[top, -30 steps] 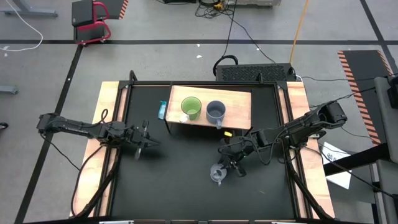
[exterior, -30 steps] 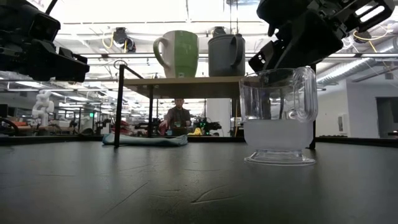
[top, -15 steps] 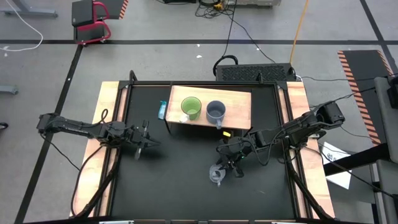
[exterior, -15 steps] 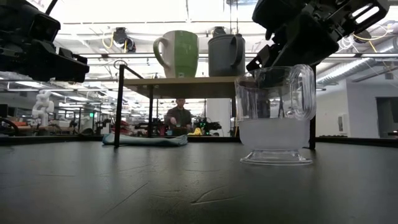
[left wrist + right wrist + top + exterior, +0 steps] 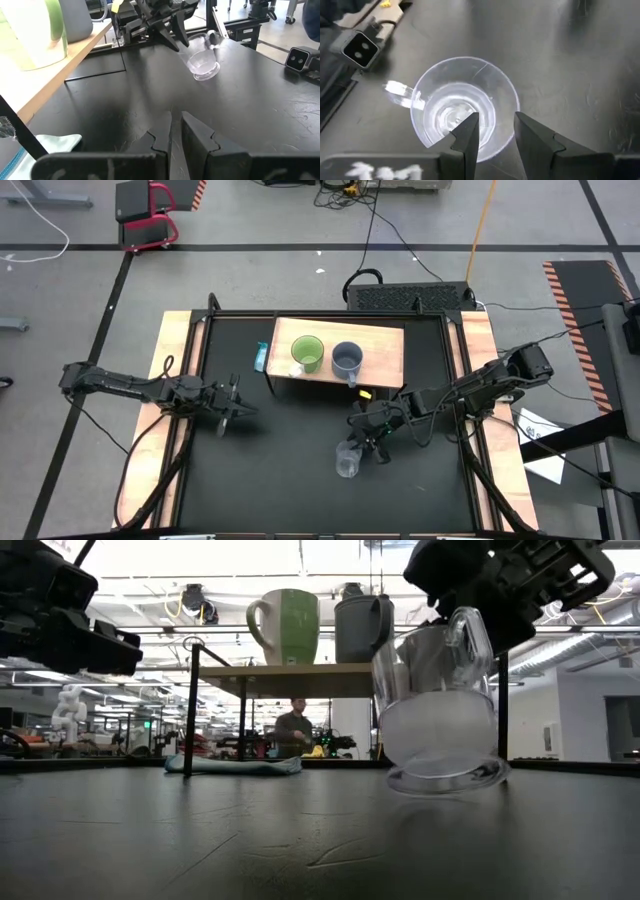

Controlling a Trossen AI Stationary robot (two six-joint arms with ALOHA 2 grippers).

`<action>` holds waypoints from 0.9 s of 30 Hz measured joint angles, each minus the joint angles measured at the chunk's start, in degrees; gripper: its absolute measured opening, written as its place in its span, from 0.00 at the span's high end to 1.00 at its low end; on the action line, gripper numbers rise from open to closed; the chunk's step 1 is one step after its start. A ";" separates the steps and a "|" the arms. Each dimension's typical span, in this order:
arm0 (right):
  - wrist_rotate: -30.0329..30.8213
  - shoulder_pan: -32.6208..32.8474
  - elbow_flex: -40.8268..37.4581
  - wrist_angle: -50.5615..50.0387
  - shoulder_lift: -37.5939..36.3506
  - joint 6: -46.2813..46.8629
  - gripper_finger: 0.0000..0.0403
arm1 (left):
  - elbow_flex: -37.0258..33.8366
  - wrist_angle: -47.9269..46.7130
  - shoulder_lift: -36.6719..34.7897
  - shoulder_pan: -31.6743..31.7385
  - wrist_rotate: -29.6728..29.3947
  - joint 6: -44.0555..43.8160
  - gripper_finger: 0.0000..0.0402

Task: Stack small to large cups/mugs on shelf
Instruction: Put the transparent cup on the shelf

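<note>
The clear glass cup (image 5: 347, 463) is tilted on the black table (image 5: 280, 480), near its middle and in front of the shelf. My right gripper (image 5: 496, 135) is shut on the cup's wall. The lime-green mug (image 5: 307, 354) and the grey-blue mug (image 5: 347, 359) stand upright side by side on the tan shelf (image 5: 385, 345). In the low view the green mug (image 5: 285, 625) and the grey-blue mug (image 5: 363, 628) rest on their bases on the board (image 5: 300, 668). My left gripper (image 5: 235, 408) hovers at the table's left, shut and holding nothing. My right gripper holds the glass cup by its wall at the rim (image 5: 502, 142), on the side away from the handle (image 5: 400, 92). One finger (image 5: 467, 132) is inside the cup and the other (image 5: 535, 137) outside. The fingers slant down from the table's far right. The cup leans, its base (image 5: 445, 778) raised on the handle side.
A light blue cloth (image 5: 261, 357) lies on the table by the shelf's left legs. A small yellow tag is on my right arm, just in front of the shelf. A person (image 5: 293, 725) sits in the room beyond the table. Open black table spreads toward the near edge.
My right gripper has tipped the glass cup. It stood upright with its base flat on the table; now it leans, with the handle side of its base raised. The cup has also shifted a little toward the table's left. The two mugs on the shelf have not moved.
</note>
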 joint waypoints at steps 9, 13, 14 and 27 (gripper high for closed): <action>-0.20 0.68 0.02 0.43 -0.04 -0.50 0.71 | 0.00 -0.22 0.00 0.00 0.00 0.02 0.90; -0.22 1.39 0.04 0.55 -0.07 -0.52 0.71 | 0.00 -0.24 0.01 0.00 0.00 0.09 0.90; -0.20 1.62 0.04 0.59 -0.07 -0.53 0.71 | 0.00 -0.26 0.01 0.00 0.00 0.09 0.90; -0.17 4.98 0.09 3.34 -0.13 -1.84 0.71 | 0.00 -0.17 0.00 0.00 0.00 -0.33 0.90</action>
